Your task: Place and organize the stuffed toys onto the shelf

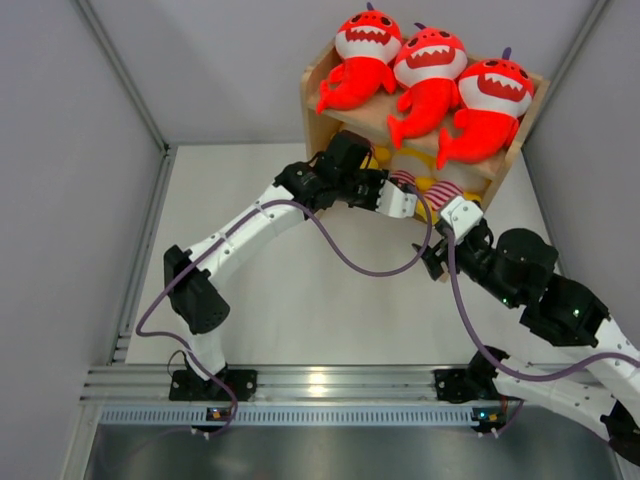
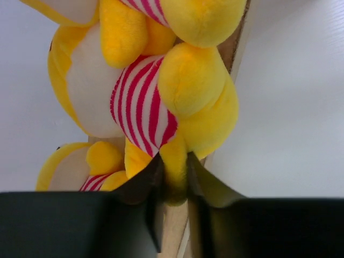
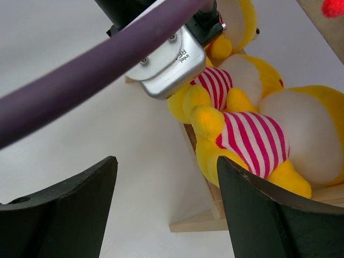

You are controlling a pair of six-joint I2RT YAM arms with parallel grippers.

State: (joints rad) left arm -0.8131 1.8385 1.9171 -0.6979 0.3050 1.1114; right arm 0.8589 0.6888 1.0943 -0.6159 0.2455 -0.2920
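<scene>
Pinching a soft yellow limb, the left gripper (image 2: pixel 174 180) has its dark fingers (image 2: pixel 153 185) nearly together on the stubby foot of a yellow plush animal (image 2: pixel 196 102) in a red-and-white striped shirt (image 2: pixel 141 110). That toy lies in the lower tier of the wooden shelf (image 1: pixel 316 118), which stands at about one o'clock on the white table (image 1: pixel 290 290) in the overhead view. Two more yellow plush animals are packed beside it, one of them (image 3: pixel 252 137) close in front of the right wrist camera. Along the top tier, three red-orange plush sharks (image 1: pixel 430 70) with white toothy mouths sit in a row, tails pointing toward seven o'clock. The right gripper (image 3: pixel 166 166) hovers at about five o'clock from the shelf, jaws wide apart and holding nothing. The toys look light, squashy and fuzzy, rounded all over, so fingers should sink in and grip without slipping; nothing about them seems fragile. A hold on a thin limb is likely to stretch it and let the body swing, so the plump striped torso looks the surer place to take hold. The shelf, by contrast, is smooth pale wood, flat-panelled and rigid, with hard edges a toy could catch on.
</scene>
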